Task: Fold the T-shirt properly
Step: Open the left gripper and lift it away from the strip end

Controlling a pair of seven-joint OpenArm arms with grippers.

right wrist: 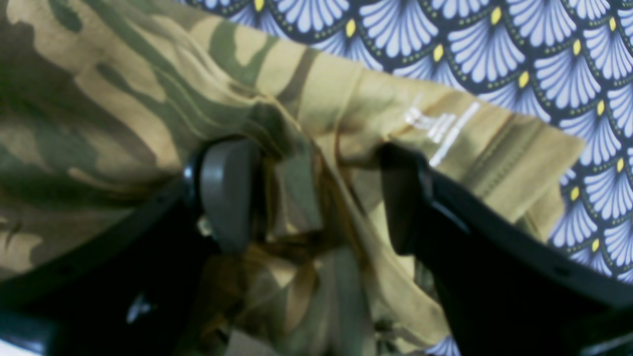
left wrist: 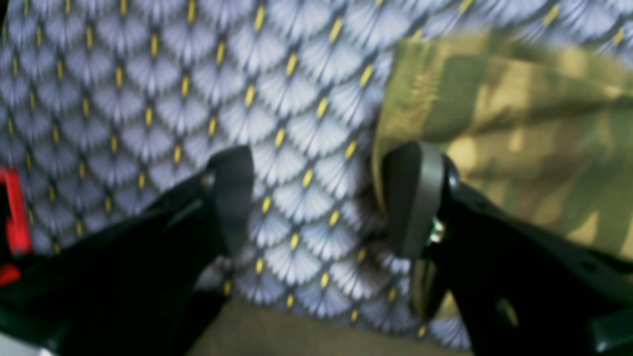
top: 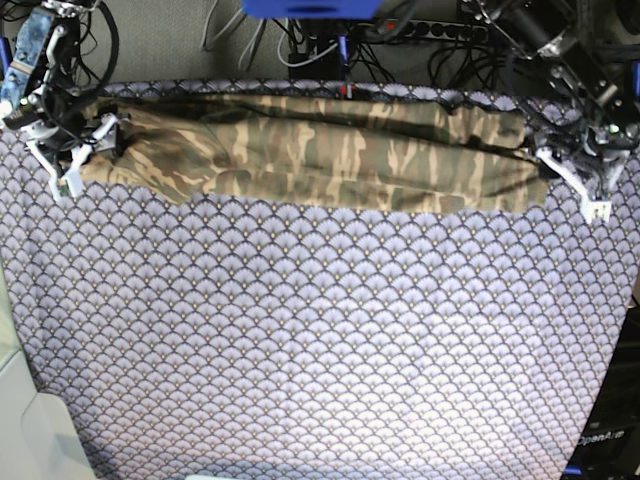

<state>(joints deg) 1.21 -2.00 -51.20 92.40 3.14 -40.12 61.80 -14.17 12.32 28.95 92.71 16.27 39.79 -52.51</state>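
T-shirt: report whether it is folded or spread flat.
Folded. The T-shirt lies as a long narrow band along the tablecloth's far edge, with no sleeves spread out.

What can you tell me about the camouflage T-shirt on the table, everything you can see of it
The soft camouflage T-shirt in tan, olive and brown lies as a long, narrow, wrinkled band across the far edge of the purple-grey fan-patterned tablecloth, already folded lengthwise. A stitched hem with pale threads shows in the right wrist view, where cloth bunches between the open right gripper. The open left gripper straddles bare tablecloth at the shirt's other end, one finger at the cloth's edge. Neither gripper has closed on it.
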